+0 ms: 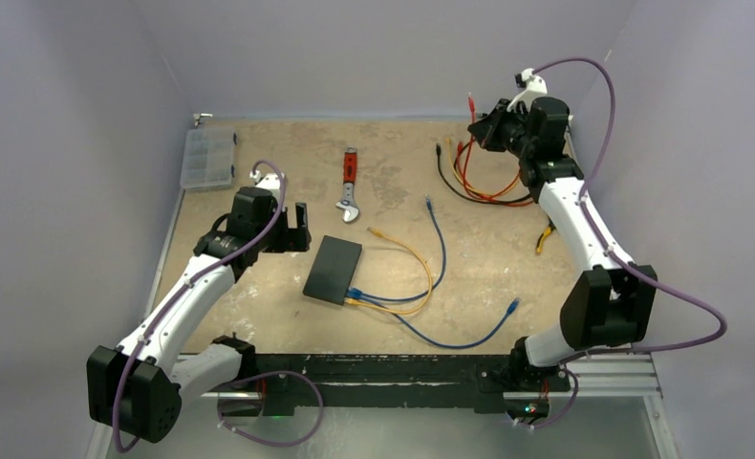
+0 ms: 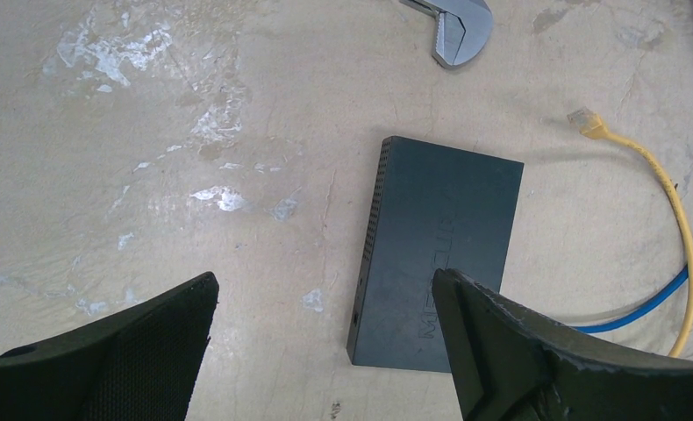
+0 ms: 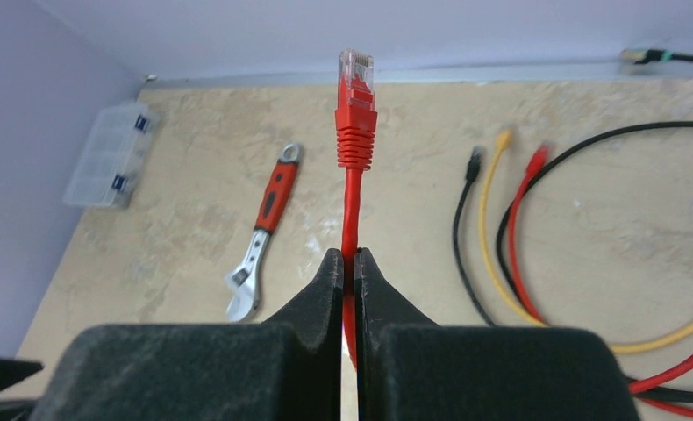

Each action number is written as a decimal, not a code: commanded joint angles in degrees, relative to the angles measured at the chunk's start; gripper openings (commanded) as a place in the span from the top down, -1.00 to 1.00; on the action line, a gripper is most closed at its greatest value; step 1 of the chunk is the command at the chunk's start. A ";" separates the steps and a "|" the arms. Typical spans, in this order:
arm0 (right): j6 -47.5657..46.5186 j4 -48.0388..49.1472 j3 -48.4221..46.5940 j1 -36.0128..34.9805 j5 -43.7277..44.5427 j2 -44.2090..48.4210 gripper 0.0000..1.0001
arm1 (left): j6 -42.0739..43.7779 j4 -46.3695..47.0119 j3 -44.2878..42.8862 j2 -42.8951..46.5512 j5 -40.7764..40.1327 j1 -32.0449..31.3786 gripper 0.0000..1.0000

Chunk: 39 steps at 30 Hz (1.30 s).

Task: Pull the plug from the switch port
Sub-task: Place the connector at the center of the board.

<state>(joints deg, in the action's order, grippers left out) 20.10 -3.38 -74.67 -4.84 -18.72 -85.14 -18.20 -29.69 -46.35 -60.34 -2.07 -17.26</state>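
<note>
While the switch lies flat near the middle of the table, with blue and yellow cables plugged into its right edge, the left gripper hangs just beside its far left corner, jaws spread wide and holding nothing. Over at the far right corner, the right gripper is clamped on a red cable, whose plug stands out beyond the fingertips.

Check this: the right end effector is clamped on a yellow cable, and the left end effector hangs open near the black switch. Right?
Not quite: the cable clamped in the right end effector is red, not yellow, as the right wrist view shows. The left end effector does hang open near the black switch.
</note>
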 commanded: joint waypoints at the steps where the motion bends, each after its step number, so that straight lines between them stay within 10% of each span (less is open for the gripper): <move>1: -0.94 -0.40 -4.53 0.96 4.87 -1.96 1.00 | 1.13 0.81 -0.50 0.00 0.66 0.29 -0.86; 20: 0.28 0.41 -11.09 2.19 4.84 -19.26 1.00 | 1.08 0.83 -0.50 -0.13 0.57 0.29 -0.85; 39: 1.08 -0.76 -16.57 3.64 -0.87 -31.02 0.51 | 1.15 0.85 -0.55 -0.66 0.62 0.29 -0.85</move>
<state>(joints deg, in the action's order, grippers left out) 20.82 -3.92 -88.44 -1.43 -17.15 -116.51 -18.20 -29.69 -46.35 -60.97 -1.89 -17.26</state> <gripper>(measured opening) 0.228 0.927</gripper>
